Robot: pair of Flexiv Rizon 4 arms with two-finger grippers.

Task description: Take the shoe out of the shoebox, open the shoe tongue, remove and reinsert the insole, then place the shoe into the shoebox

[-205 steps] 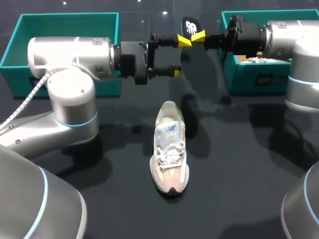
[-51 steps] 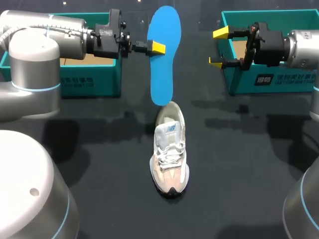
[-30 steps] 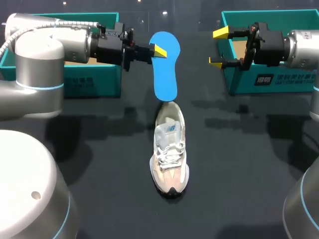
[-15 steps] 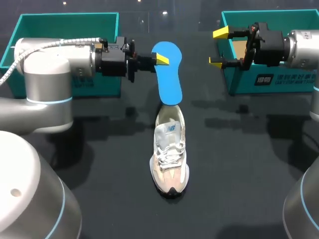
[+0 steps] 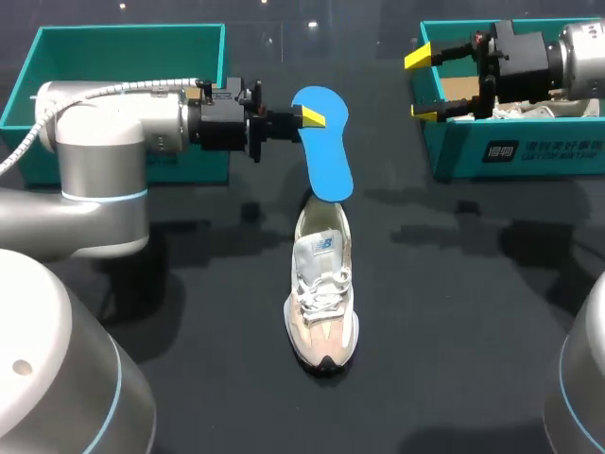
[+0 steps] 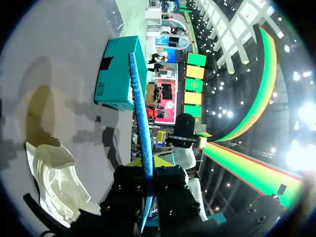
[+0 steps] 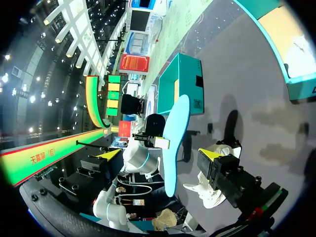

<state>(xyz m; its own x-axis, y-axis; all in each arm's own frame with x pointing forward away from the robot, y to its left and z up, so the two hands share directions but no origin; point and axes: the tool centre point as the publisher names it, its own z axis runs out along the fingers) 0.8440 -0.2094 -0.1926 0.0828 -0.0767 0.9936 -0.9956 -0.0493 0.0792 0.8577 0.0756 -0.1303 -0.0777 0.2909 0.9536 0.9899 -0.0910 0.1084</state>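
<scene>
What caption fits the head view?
Left gripper holds the flat blue insole over the white-and-beige sneaker; right gripper hangs open by a teal shoebox.

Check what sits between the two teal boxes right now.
In the head view, the blue insole hangs there, clamped in the left gripper, its lower end over the heel of the shoe.

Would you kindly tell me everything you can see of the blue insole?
The insole is a thin, bright blue, foam-like sheet with a foot-shaped outline and rounded ends. It is off the table, held near its upper end by the left gripper, shut on its two faces. It hangs tilted, its lower end at the heel opening of the shoe; whether they touch I cannot tell. From the left wrist it shows edge-on.
</scene>
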